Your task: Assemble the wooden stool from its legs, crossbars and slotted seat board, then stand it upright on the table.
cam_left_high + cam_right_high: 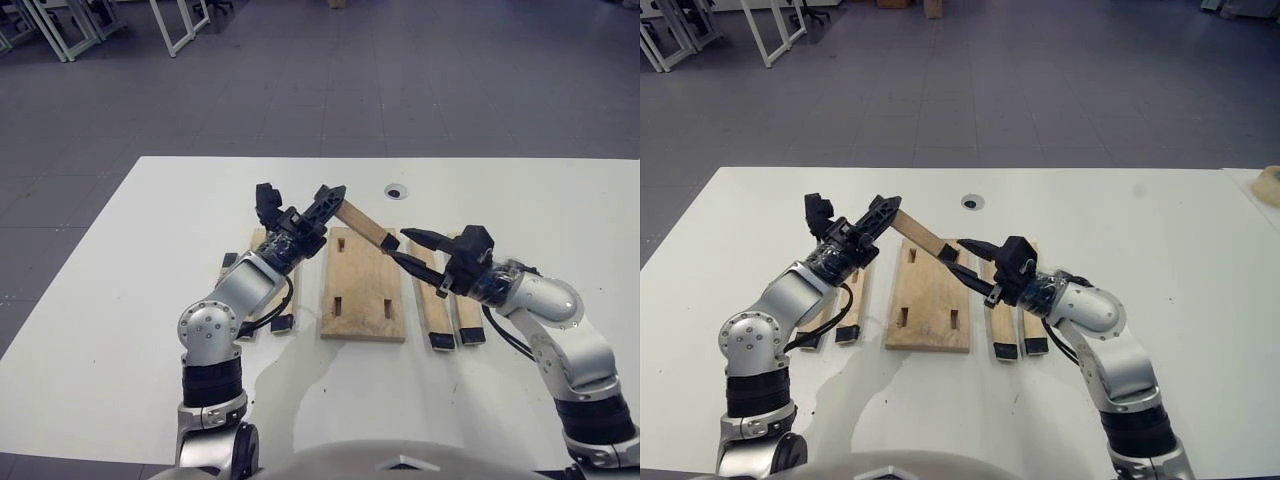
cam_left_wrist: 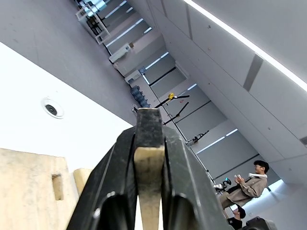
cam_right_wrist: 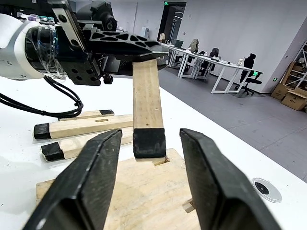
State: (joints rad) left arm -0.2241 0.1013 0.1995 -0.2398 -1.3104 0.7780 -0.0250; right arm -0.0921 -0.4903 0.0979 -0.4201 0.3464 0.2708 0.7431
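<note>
My left gripper is shut on the upper end of a wooden crossbar, which slants down over the far edge of the slotted seat board. The board lies flat on the table. In the right wrist view the crossbar's black-capped end is in the air above the board. My right gripper is open, and its fingers stand on either side of that capped end without touching it. The left wrist view shows the crossbar clamped between my left fingers.
Two more wooden pieces lie right of the board, under my right arm. Others lie left of it, under my left arm. A round cable hole is in the white table beyond the board.
</note>
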